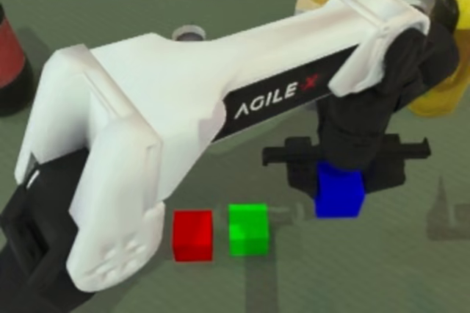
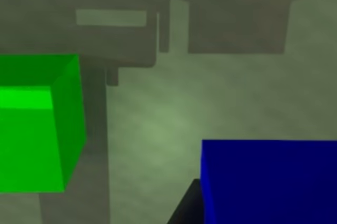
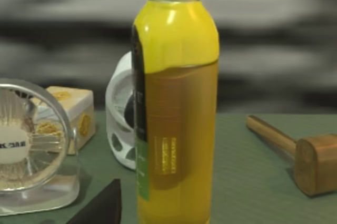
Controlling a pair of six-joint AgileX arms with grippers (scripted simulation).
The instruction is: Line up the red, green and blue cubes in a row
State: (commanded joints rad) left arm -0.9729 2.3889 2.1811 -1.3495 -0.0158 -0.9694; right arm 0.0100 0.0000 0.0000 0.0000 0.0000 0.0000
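The red cube (image 1: pixel 192 235) and green cube (image 1: pixel 248 229) were seen side by side on the table (image 1: pixel 382 269), a narrow gap between them. Further right, the blue cube (image 1: pixel 339 190) was held between the closed fingers of the left gripper (image 1: pixel 342 160), apparently just above the surface. For a straight row, it would best be lowered beside the green cube, edges squared, then released. The right gripper was not seen.

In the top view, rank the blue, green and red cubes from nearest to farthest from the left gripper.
1. Blue cube: between the fingers of the left gripper, right of the other two.
2. Green cube: on the table, to the left of the blue one, with a gap between them.
3. Red cube: farthest left, beside the green.
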